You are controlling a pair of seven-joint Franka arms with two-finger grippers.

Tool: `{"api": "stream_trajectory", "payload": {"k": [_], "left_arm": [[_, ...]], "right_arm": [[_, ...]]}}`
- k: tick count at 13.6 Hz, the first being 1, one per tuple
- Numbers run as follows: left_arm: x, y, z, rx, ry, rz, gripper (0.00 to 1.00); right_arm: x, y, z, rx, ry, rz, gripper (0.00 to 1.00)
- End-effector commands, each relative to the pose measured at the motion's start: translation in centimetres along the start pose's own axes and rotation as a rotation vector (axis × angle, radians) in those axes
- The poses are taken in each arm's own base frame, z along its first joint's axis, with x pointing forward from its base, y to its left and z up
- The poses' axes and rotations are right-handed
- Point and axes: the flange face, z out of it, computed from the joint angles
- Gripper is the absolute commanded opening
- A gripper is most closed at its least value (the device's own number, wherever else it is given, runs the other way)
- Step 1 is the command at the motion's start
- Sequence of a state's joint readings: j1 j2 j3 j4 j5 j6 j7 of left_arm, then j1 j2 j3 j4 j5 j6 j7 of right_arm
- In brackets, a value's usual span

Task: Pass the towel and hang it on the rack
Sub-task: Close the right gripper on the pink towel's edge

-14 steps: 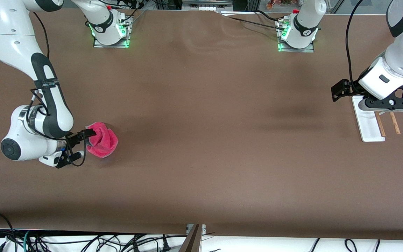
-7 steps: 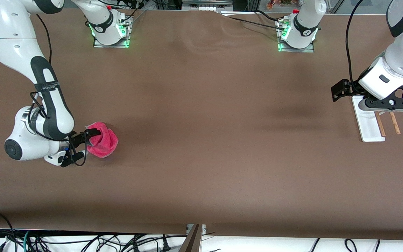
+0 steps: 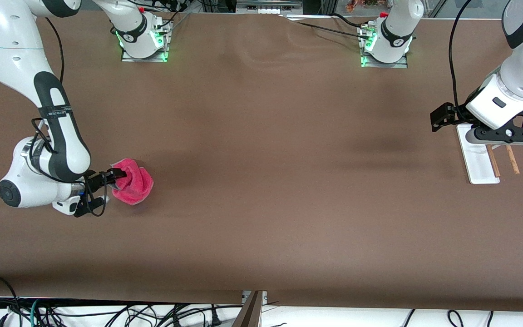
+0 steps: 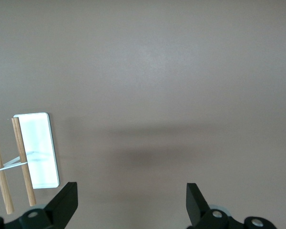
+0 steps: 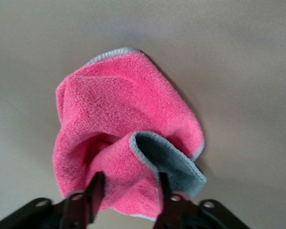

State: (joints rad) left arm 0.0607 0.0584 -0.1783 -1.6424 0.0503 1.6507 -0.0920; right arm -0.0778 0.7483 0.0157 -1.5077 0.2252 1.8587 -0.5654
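A: While the towel (image 3: 133,182) lies crumpled on the bench (image 3: 261,218) at the right arm's end, the right claw (image 5: 127,188) has its fingers set either side of a raised pink fold, closing on it

B: Handling?

A: Judged soft, light, limp; it should droop when lifted. A bunched fold near the grey edge looks the best hold, leaving cloth free for the pass

B: Farther off?

A: The rack (image 3: 479,159) sits at the left arm's end, rods above its white base. The left claw (image 4: 128,202) waits over it, spread wide and empty
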Motion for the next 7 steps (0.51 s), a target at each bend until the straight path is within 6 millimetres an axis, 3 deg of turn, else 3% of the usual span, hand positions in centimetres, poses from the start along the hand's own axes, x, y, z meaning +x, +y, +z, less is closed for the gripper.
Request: {"api": "stream_trajectory", "payload": {"k": [1,7], "left_arm": [[0.16,-0.07,-0.67,0.0,-0.002,-0.011,1.0],[0.14,0.19,-0.68,0.0,-0.002,-0.008,1.0]], "right_arm": [[-0.66,0.22,-0.8,0.041,0.015,-0.002,0.32],[-0.68,0.35,-0.74,0.041,0.015,0.001,0.34]]}}
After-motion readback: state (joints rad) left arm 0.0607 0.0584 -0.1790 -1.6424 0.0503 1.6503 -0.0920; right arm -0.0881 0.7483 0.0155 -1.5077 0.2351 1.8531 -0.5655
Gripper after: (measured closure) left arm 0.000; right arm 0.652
